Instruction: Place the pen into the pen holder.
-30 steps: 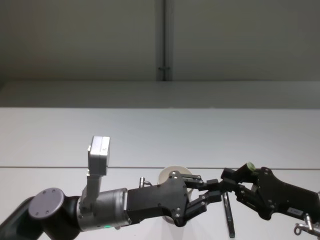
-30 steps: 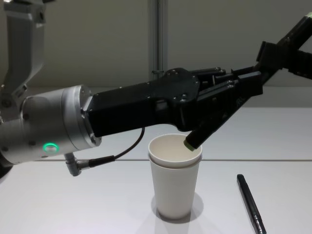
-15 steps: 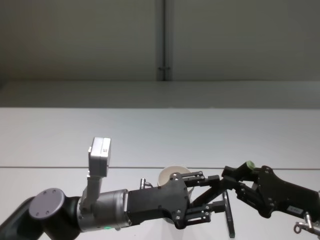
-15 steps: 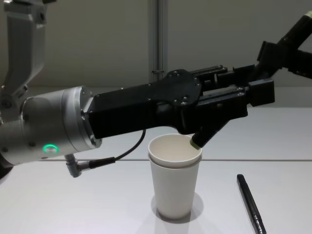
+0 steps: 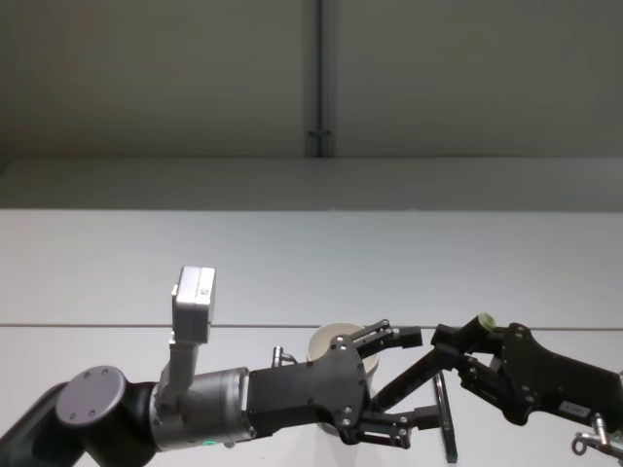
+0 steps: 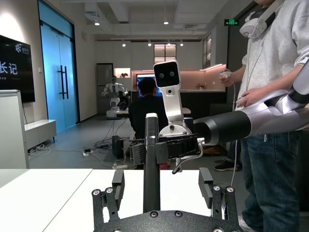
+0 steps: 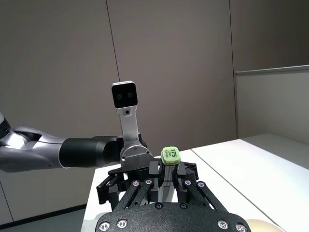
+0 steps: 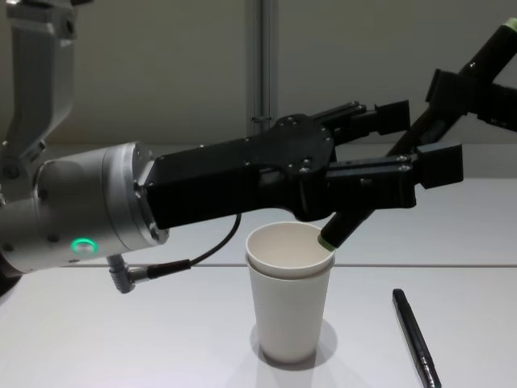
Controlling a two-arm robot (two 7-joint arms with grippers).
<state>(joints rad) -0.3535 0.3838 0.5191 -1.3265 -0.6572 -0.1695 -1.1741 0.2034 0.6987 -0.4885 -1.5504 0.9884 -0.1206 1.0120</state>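
Note:
The pen holder (image 8: 289, 301), an off-white paper cup, stands on the white table (image 8: 121, 339); its rim also peeks out behind my left gripper (image 5: 331, 338). A black pen (image 8: 363, 202) with green ends slants down from the upper right, its lower tip at the cup's right rim. My right gripper (image 8: 448, 93) is shut on the pen's upper part (image 7: 169, 155). My left gripper (image 8: 420, 137) reaches across above the cup and is open, its fingers (image 6: 118, 183) apart on either side of the pen (image 6: 151, 164) without touching it.
A second black pen (image 8: 416, 338) lies flat on the table right of the cup, also seen under the grippers (image 5: 447, 420). The left arm's long body (image 8: 202, 190) spans the space over the cup. A grey wall stands behind the table.
My left gripper has opened from shut, its fingers spreading away from the pen. The pen's lower tip has slid slightly right along the cup rim. The right gripper has stayed in place.

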